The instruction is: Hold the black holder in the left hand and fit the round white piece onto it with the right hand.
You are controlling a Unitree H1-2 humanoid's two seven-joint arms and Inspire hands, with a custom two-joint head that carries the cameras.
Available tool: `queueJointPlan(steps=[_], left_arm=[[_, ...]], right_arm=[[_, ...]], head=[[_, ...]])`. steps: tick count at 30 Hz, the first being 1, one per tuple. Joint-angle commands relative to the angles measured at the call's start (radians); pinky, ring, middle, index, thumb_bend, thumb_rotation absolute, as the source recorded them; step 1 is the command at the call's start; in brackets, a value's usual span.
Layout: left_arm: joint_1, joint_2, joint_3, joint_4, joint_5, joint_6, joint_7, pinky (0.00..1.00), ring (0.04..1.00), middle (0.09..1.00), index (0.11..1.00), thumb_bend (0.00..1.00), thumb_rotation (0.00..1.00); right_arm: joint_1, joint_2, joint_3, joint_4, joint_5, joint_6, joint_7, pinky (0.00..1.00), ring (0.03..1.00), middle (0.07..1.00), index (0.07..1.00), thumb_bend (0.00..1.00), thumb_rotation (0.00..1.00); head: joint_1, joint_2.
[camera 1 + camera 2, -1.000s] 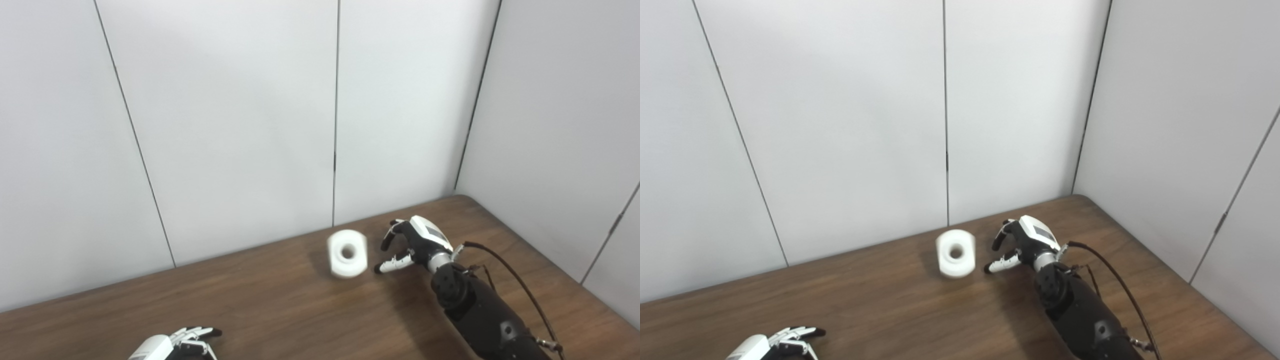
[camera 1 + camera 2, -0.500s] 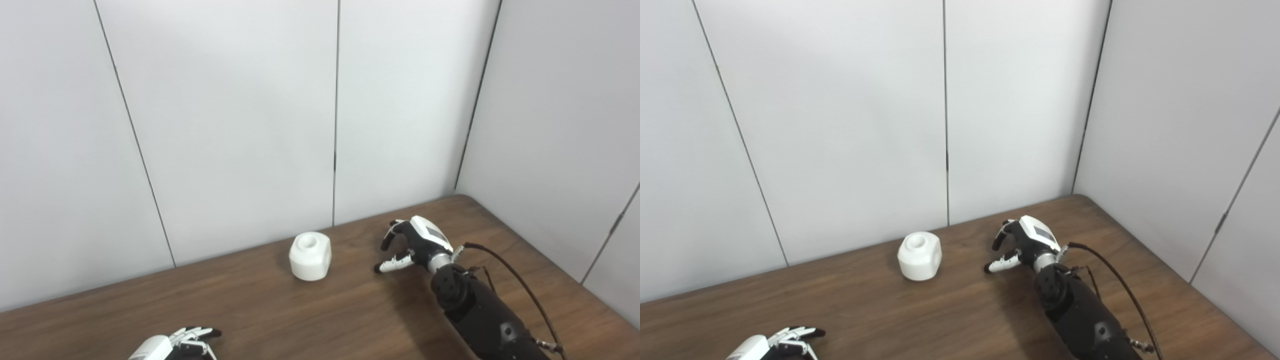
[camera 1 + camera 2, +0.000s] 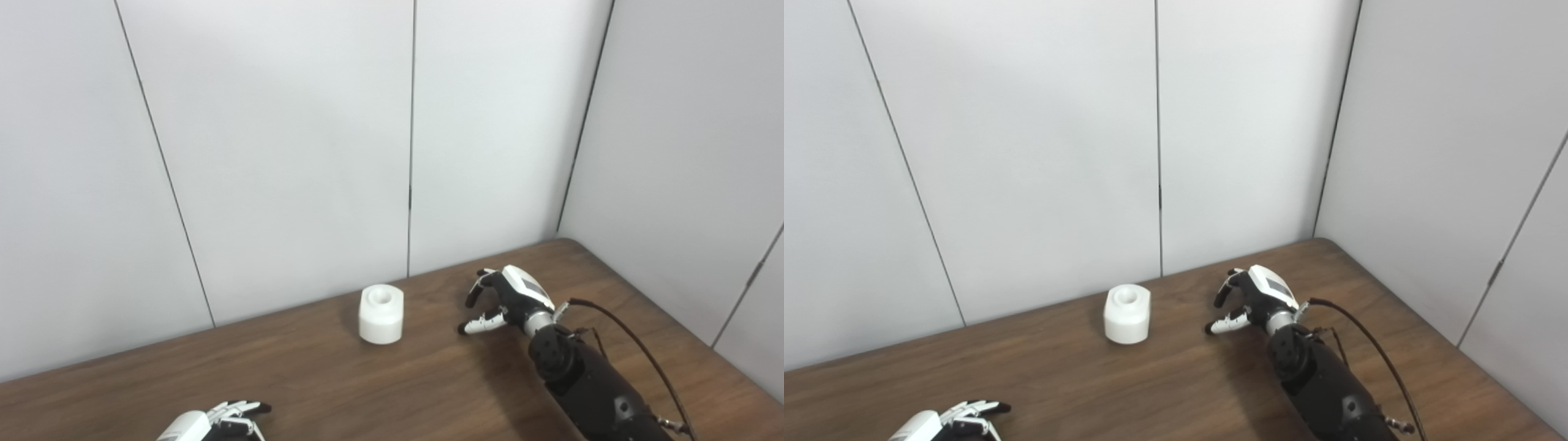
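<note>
The round white piece [image 3: 381,314] stands upright on the tabletop [image 3: 392,380], ungrasped, at 9 o'clock from the right hand [image 3: 502,300], whose fingers are spread and empty. The left hand [image 3: 211,421] holds nothing; no black holder is seen. A reach and grasp are judged next.

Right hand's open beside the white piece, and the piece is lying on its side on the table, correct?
Not quite. The white piece stands upright on the table, its hole facing up, as the left eye view shows. The right hand is open beside it, apart from it.

Both head cams look down at same table [image 3: 380,380], slightly offset.
</note>
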Motion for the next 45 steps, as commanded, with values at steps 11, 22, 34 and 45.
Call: queueJointPlan(steps=[11, 22, 34, 45], left_arm=[[0.014, 0.023, -0.012, 0.012, 0.038, 0.021, -0.045, 0.93, 0.898, 0.874, 0.480, 0.51, 0.04], [0.010, 0.023, -0.010, 0.019, 0.035, 0.014, -0.042, 0.93, 0.899, 0.875, 0.480, 0.51, 0.04], [0.009, 0.017, -0.009, 0.033, 0.036, 0.006, -0.032, 0.93, 0.892, 0.871, 0.480, 0.51, 0.04], [0.009, 0.014, -0.013, 0.032, 0.043, 0.015, -0.031, 0.92, 0.895, 0.873, 0.480, 0.51, 0.04]], right_arm=[[-0.027, -0.002, -0.003, -0.027, 0.005, 0.000, 0.026, 0.86, 0.952, 0.936, 0.492, 0.51, 0.15], [-0.030, 0.000, -0.005, -0.022, 0.009, -0.007, 0.025, 0.84, 0.931, 0.912, 0.497, 0.52, 0.16], [-0.032, 0.001, -0.013, -0.013, 0.026, -0.014, 0.028, 0.86, 0.939, 0.911, 0.768, 0.88, 0.35], [-0.030, 0.001, -0.013, -0.041, 0.034, 0.001, 0.054, 0.87, 0.970, 0.963, 0.901, 0.99, 0.45]], head=[[0.004, -0.003], [0.006, -0.005], [0.013, -0.012], [0.024, -0.022]])
